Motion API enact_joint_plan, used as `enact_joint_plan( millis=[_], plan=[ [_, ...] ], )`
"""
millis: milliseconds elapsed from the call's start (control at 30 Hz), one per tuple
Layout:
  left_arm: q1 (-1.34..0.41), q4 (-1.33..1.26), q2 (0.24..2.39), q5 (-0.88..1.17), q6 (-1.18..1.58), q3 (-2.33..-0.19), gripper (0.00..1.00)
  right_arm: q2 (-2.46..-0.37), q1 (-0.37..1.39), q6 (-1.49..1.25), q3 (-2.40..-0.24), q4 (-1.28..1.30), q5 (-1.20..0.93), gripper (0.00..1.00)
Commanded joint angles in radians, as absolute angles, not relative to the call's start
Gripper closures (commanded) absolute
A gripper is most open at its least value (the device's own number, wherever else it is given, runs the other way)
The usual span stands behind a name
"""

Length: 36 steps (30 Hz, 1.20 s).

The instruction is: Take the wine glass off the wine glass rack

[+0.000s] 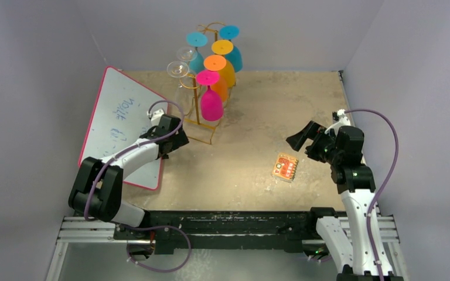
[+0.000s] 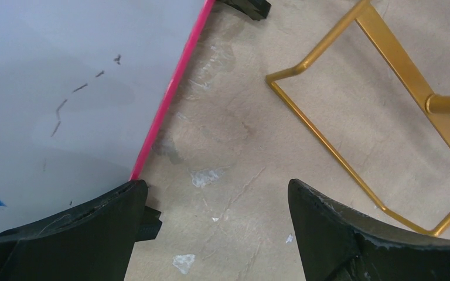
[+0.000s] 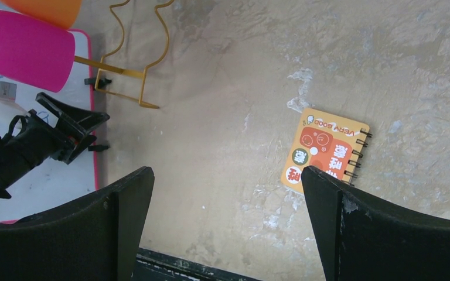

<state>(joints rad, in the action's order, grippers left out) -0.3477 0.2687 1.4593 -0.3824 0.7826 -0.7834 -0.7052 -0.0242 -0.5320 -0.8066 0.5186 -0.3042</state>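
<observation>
Left wrist: wine glass rack (image 2: 322, 139) top cut off; left jaws, right jaws spread, empty.

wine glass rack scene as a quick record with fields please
rack: gold wine glass rack, upright, left of centre
glasses: pink glass nearest, orange, blue and clear ones behind, all hanging bowl-down
left gripper: open, empty, near the rack's base
right gripper: open, empty, near notebook
also: whiteboard left of rack
</observation>
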Motion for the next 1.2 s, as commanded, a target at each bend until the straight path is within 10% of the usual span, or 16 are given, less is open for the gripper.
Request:
enact_joint_plan(
  millis=[0,1167],
  plan=[
    [-0.335,0.234,1.438,-0.282,0.726,-0.802,0.09,-0.698,-0.018,-0.535,-0.806,0.490,-0.299,0.00],
    [-0.109,0.327,1.608,-0.308,0.644,-0.927,0.23,-0.672,-0.018,-0.521,-0.814,0.539,-0.275,0.00]
  ],
)
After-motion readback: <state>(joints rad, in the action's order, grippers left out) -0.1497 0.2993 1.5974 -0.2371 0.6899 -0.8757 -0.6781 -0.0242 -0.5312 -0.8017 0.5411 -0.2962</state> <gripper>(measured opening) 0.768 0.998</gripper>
